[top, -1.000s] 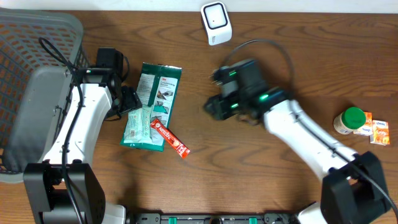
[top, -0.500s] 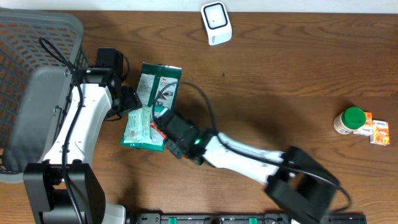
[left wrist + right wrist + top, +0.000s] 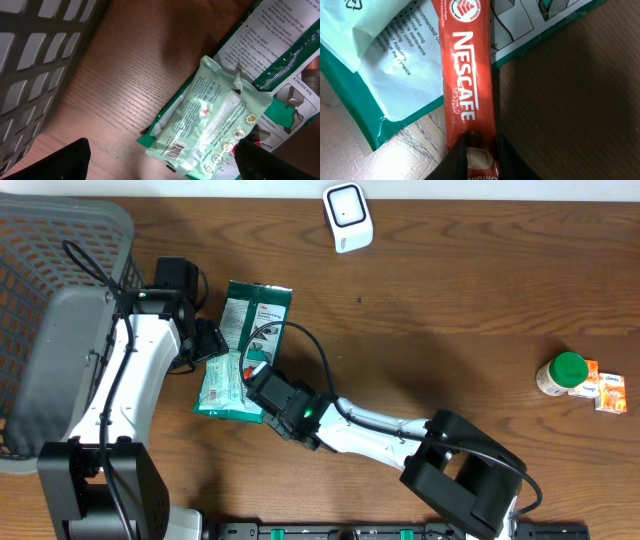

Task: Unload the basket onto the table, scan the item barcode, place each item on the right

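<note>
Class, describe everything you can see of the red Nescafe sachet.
The Nescafe sachet is a slim, glossy red stick pack with white lettering and a logo at its far end. It lies flat, partly on the wooden table, partly over the pale green packet and the printed pack. The right gripper has both fingers at its near end, not yet gripping it.

Right arm (image 3: 380, 425): relocated from the middle of the table (image 3: 480, 300) to the green packets (image 3: 222, 390) at left. Right end effector (image 3: 482, 152): jaws narrowed, now at lower end of Nescafé stick (image 3: 465, 85), mostly covering it overhead.
</note>
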